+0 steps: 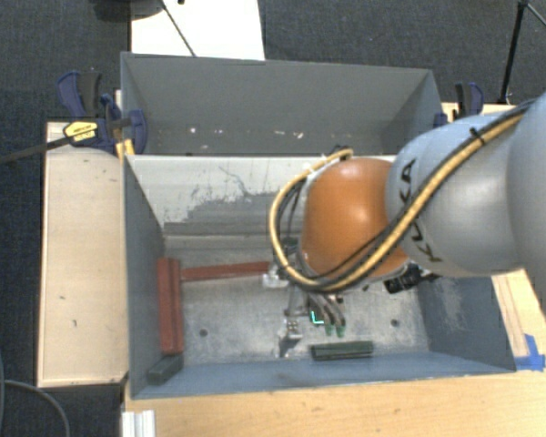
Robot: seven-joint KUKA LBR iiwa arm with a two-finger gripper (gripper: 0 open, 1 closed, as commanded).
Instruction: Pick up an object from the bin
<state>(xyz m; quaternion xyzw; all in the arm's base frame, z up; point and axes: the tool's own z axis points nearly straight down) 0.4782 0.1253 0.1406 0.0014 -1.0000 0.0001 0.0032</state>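
One grey bin (pixel 273 98); two red-brown bars forming an L, a left bar (pixel 170 303) and a cross bar (pixel 223 271); one dark green strip (pixel 341 350) by the near wall, just beside my gripper (pixel 298 330), whose opening I cannot tell; one small dark block (pixel 164 369) in the near-left corner

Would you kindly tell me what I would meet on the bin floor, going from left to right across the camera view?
First the red-brown L-shaped bar, then the gripper, then the dark flat strip.
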